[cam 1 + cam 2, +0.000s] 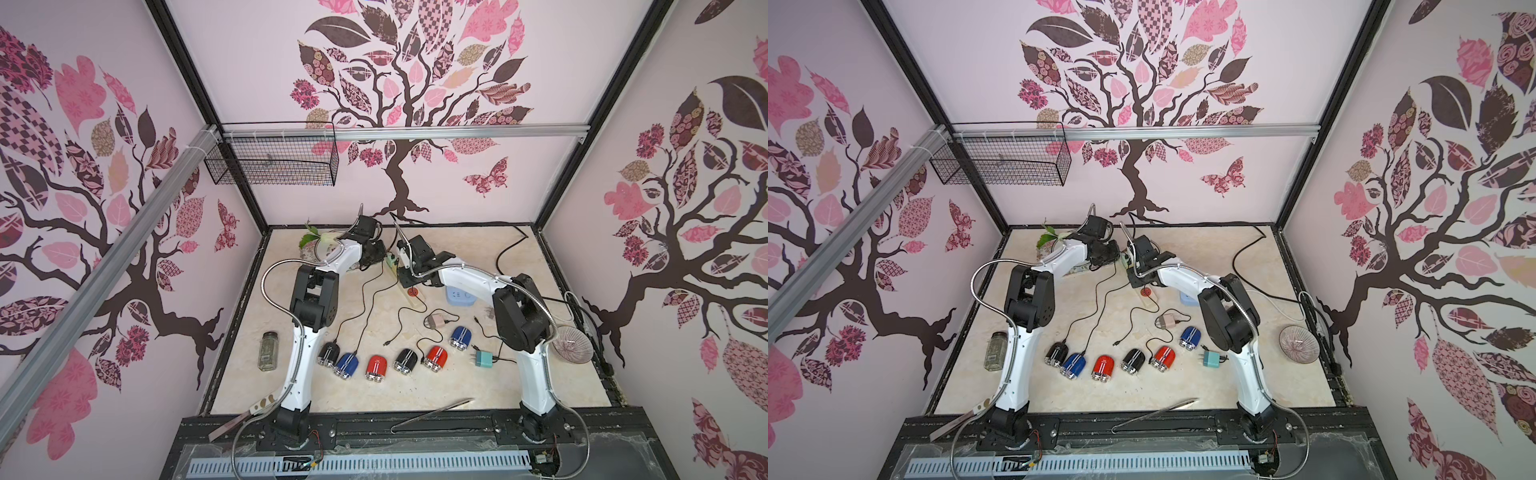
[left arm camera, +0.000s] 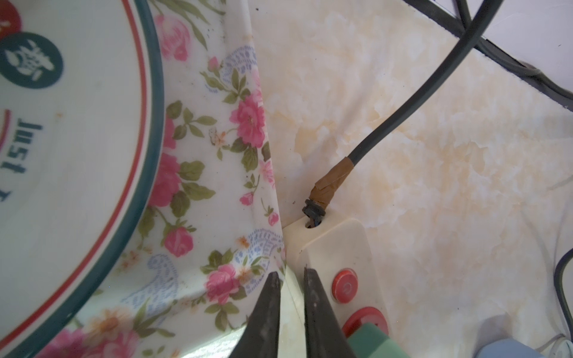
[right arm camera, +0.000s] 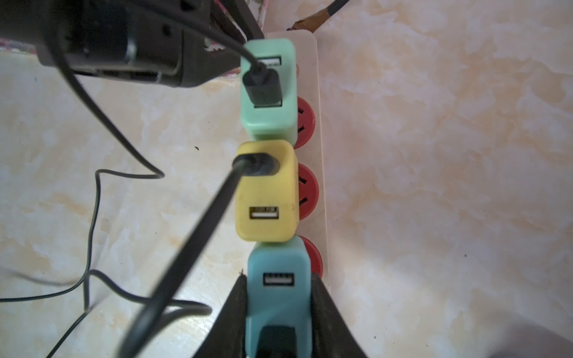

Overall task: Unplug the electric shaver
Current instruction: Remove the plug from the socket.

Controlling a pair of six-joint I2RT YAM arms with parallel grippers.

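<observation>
Under the cream power strip (image 3: 307, 49) spreads the marbled table (image 1: 478, 395). Just beside the strip's cord end lies a flowered tray (image 2: 245, 130) carrying a green-rimmed plate (image 2: 77, 155).

Well apart from the strip, on the side toward the arm bases, six electric shavers lie in a loose row. The row runs from a black shaver (image 1: 328, 354) at one end to a blue shaver (image 1: 460, 336) at the other, which is the one nearest the strip. Thin black cables wander from several of them toward the strip. Which shaver feeds which charger cannot be told.

The left gripper (image 2: 290, 272) sits at the strip's cord end, over the edge nearest the tray, with its fingers slightly apart. The right gripper (image 3: 278, 276) is further along the strip, its fingers pressed against both sides of the light-blue charger (image 3: 279, 307).

That charger stands plugged into the strip, third from the cord end. Before it come the mint charger (image 3: 269, 124) and the yellow charger (image 3: 266, 192). Each of the three carries a black USB plug.
</observation>
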